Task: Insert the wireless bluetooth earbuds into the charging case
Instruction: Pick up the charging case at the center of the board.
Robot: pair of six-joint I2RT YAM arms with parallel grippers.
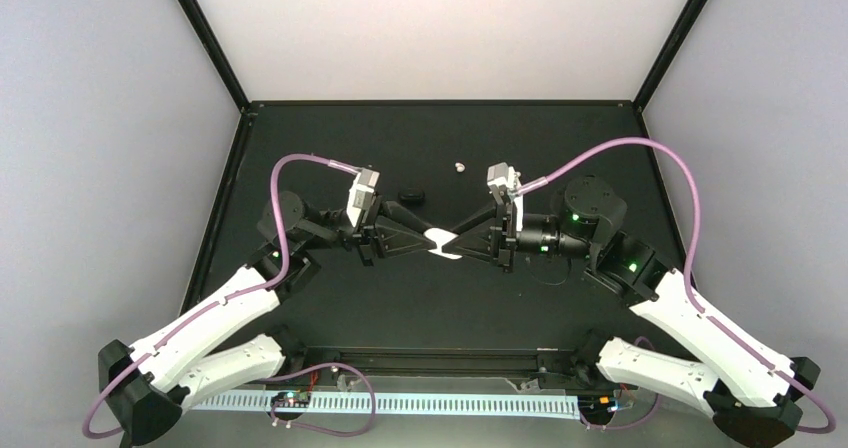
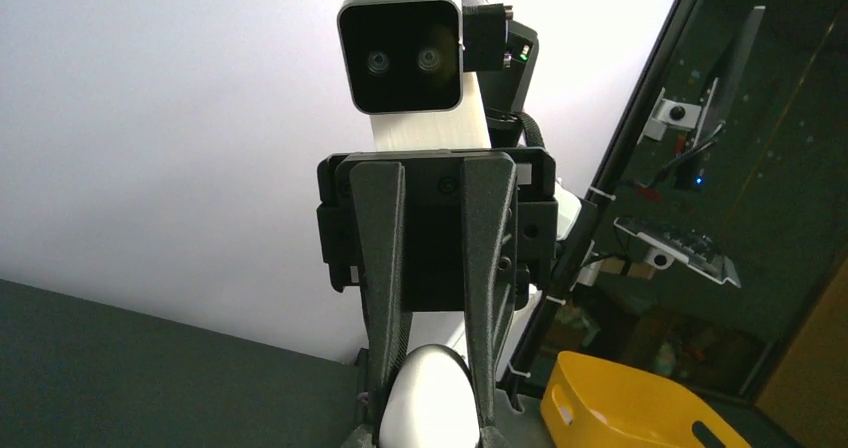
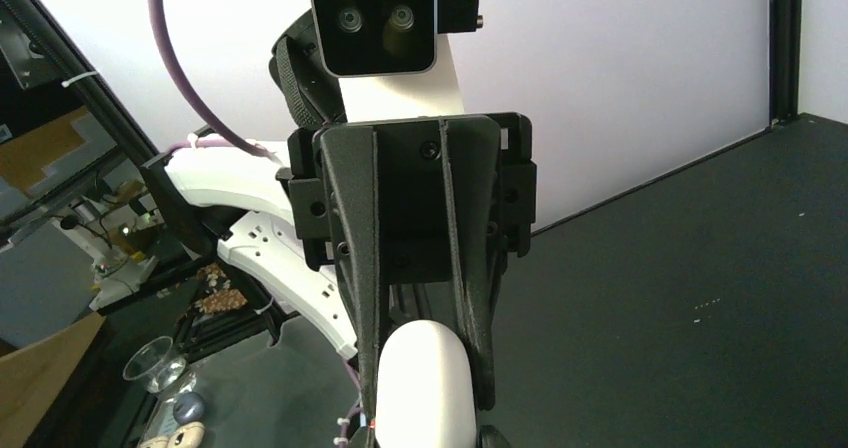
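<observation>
The white charging case [image 1: 442, 244] hangs above the middle of the black table, held from both sides. My left gripper [image 1: 428, 236] comes in from the left and is shut on it. From the right, my right gripper [image 1: 460, 240] closes its fingers against the case's sides. The case [image 2: 425, 403] fills the bottom of the left wrist view, with the right gripper's fingers [image 2: 382, 268] hugging it. In the right wrist view the case [image 3: 425, 383] sits between the left gripper's fingers [image 3: 365, 268]. One tiny white earbud [image 1: 459, 167] lies on the table beyond the grippers.
A small dark oblong thing [image 1: 410, 196] lies on the table behind the left gripper. Off the table stand a yellow bin [image 2: 620, 408] and a clear cup [image 3: 155, 365]. Black frame posts [image 1: 205, 33] rise at the table's far corners.
</observation>
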